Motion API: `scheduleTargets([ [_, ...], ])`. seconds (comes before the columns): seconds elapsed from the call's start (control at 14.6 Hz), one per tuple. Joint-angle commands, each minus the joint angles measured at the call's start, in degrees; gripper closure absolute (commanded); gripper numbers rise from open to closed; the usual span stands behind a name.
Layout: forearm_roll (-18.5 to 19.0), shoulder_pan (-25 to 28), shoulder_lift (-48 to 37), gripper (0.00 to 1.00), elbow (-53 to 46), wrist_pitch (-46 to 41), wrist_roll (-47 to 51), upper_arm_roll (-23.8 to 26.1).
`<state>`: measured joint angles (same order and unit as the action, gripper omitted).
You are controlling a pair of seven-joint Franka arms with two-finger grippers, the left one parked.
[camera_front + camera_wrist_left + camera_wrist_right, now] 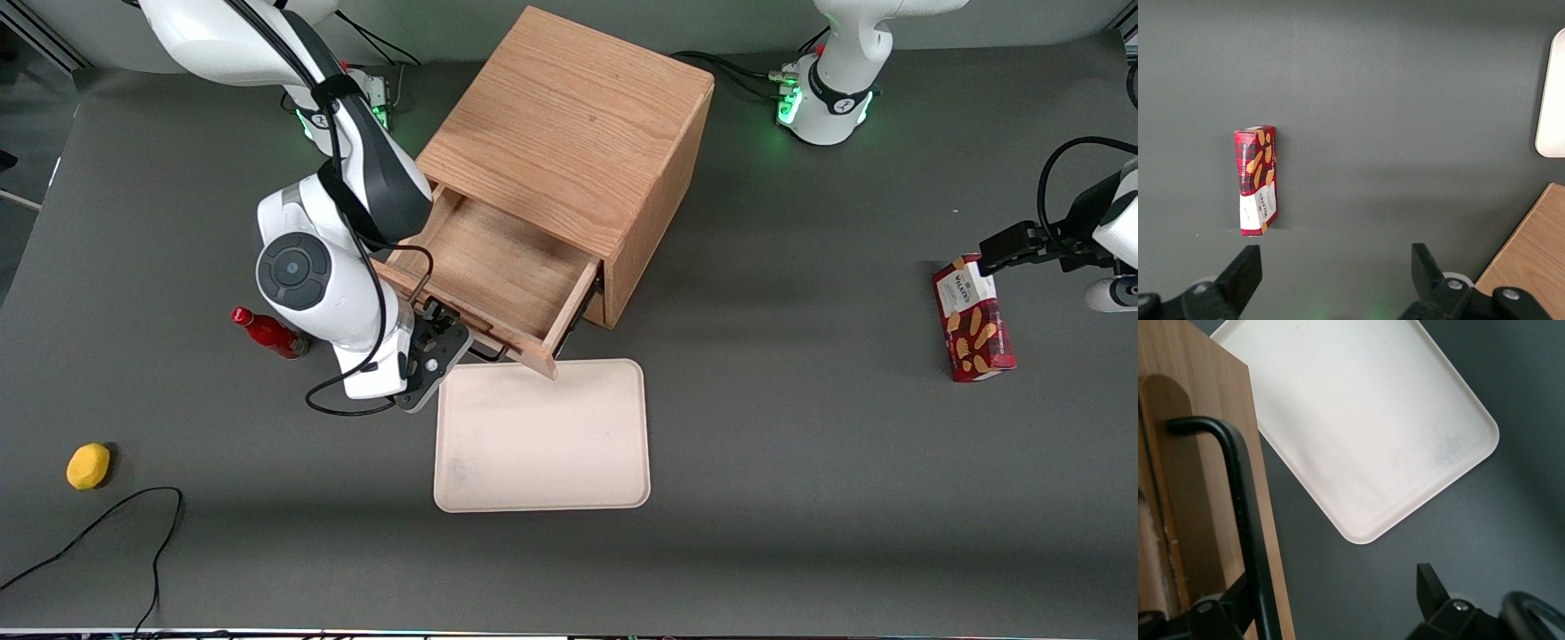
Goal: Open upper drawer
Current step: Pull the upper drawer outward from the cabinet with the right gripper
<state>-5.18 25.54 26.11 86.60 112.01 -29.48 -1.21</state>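
The upper drawer (498, 267) of the light oak cabinet (569, 124) stands pulled well out, its shallow wooden inside bare. Its front panel (1211, 487) carries a black wire bar handle (1245, 507). My right gripper (440, 342) hangs at the drawer front, on the side nearer the front camera, well above the table. In the right wrist view the gripper (1331, 587) is open. The handle bar runs close beside one finger (1218, 607), and the second finger (1428, 583) stands far apart from it over bare table. Nothing is clamped. The lower drawer is hidden under the upper one.
A cream tray (542, 436) lies flat on the table right in front of the open drawer. A red bottle (267, 333) lies beside my arm. A yellow fruit (88, 466) and a black cable (107, 524) lie toward the working arm's end. A red biscuit box (972, 318) lies toward the parked arm's end.
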Motion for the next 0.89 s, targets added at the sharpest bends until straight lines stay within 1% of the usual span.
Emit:
scheduleTargets([
  [0.0,0.7,-0.85,1.66,0.0,-2.92,-1.53,-1.9,-0.02],
  [0.48,0.61,-2.43,3.94,0.0,-5.65,-1.61,-2.6,-0.02],
  [0.82,0.35,-3.66,5.79,0.0,-9.24,-4.07,-2.51,-0.02],
])
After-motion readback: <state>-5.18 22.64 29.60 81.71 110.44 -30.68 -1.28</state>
